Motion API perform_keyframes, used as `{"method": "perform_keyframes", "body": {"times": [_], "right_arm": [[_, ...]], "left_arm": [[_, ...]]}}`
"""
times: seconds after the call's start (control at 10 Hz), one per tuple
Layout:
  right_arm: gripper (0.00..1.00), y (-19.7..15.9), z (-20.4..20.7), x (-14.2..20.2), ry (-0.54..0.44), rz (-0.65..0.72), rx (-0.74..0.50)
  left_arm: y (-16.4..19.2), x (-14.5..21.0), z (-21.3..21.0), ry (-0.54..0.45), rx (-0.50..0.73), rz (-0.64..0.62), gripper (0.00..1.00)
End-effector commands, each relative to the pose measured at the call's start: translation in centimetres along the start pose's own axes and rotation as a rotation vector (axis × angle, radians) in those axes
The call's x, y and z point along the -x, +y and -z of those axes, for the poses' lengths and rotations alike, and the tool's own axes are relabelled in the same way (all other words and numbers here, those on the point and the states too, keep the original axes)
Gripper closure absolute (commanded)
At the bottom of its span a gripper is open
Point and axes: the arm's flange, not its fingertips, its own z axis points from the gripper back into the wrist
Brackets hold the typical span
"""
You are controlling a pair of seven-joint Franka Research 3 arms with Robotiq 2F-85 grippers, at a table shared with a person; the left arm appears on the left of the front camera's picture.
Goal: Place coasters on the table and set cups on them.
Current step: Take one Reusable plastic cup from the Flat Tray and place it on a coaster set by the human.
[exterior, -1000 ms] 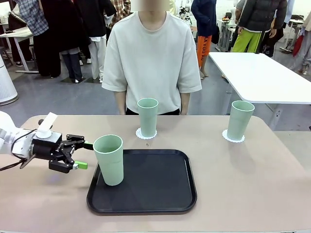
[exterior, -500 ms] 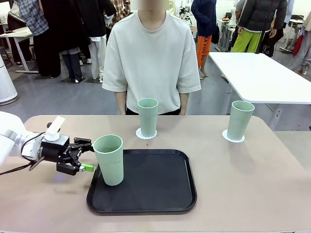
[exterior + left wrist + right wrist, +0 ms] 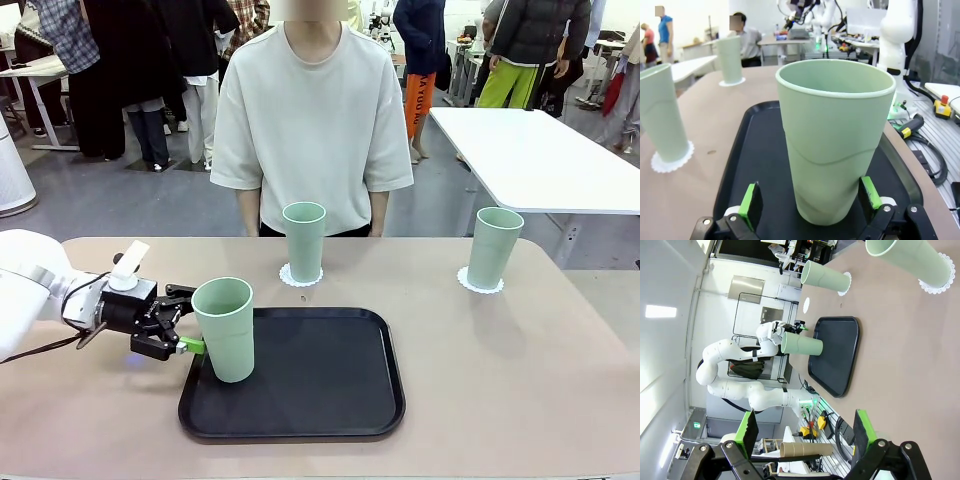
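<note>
We are looking across a beige table (image 3: pixel 520 380) at a person (image 3: pixel 312 120) standing at its far side. A black tray (image 3: pixel 310 375) is lying near the middle of the table, and a mint-green cup (image 3: pixel 224 328) is standing upright on the tray's left part. Our left gripper (image 3: pixel 190 322) is reaching in from the left with its jaws spread wide on either side of this cup's lower half. In the left wrist view the cup (image 3: pixel 835 140) is sitting between the two green pads (image 3: pixel 747 202), with a wide gap showing on the left side only, so nothing is being squeezed. Beyond the tray, a second cup (image 3: pixel 303 240) is standing on a lacy white coaster (image 3: pixel 300 276), and a third cup (image 3: pixel 494 247) is standing on another coaster (image 3: pixel 478 281) toward the far right. Our right gripper (image 3: pixel 802 432) is hanging spread wide in the air, holding nothing.
</note>
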Motion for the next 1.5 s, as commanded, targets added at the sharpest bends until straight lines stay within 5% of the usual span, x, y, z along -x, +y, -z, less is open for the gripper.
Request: {"method": "perform_keyframes", "body": {"times": [0.0,1.4], "right_arm": [[0.00,0.1,0.0,-0.2,-0.007,0.010,0.002],[0.00,0.1,0.0,-0.2,-0.007,0.010,0.002]], "left_arm": [[0.3,0.2,0.9,0.005,-0.017,0.016,0.00],[-0.7,-0.1,5.6,0.007,0.120,0.061,0.00]]}}
